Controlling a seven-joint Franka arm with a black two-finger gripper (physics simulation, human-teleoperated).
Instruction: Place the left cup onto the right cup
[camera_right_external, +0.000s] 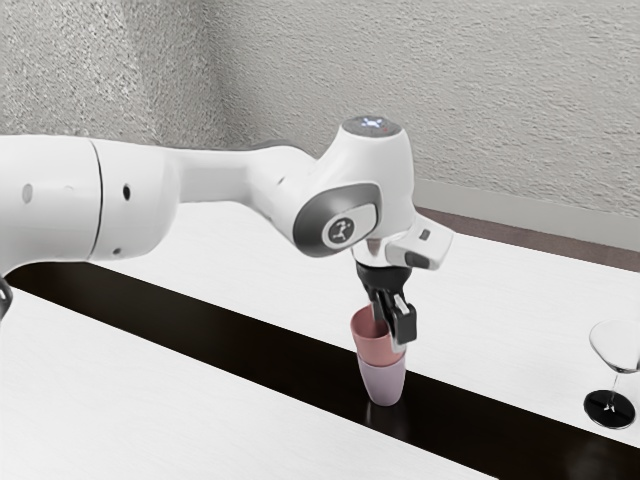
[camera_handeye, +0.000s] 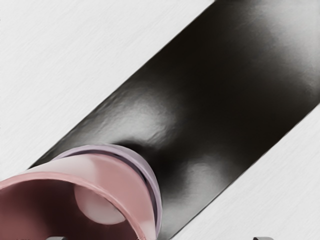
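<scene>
The gripper (camera_right_external: 390, 312) is open astride the wall of the pink cup (camera_right_external: 372, 340) at its rim, one finger dipping inside and the other clear of the outside at roughly 3 o'clock on the cup, so the hand reads as not clamped on it. The pink cup sits partly nested in the lilac cup (camera_right_external: 384, 382), which stands on the black stripe (camera_right_external: 200, 330) running across the white table (camera_right_external: 120, 420). The main risk, as I judge it, lies in the retreat. The pink cup looks slightly askew, leaning toward 11 o'clock over the lower one, so backing away before it seats could leave it crooked or tip both. Lifting away with a finger dragging on the rim could pull the stack over. A wine glass (camera_right_external: 612, 370) stands well apart at 3 o'clock of the cups and seems safe unless the arm swings wide. The exterior view gives the stack's height, its lean and the finger placement. The wrist view looks down into the pink cup to its pale base and shows the lilac rim as a crescent along one side, a hint of uneven seating.
</scene>
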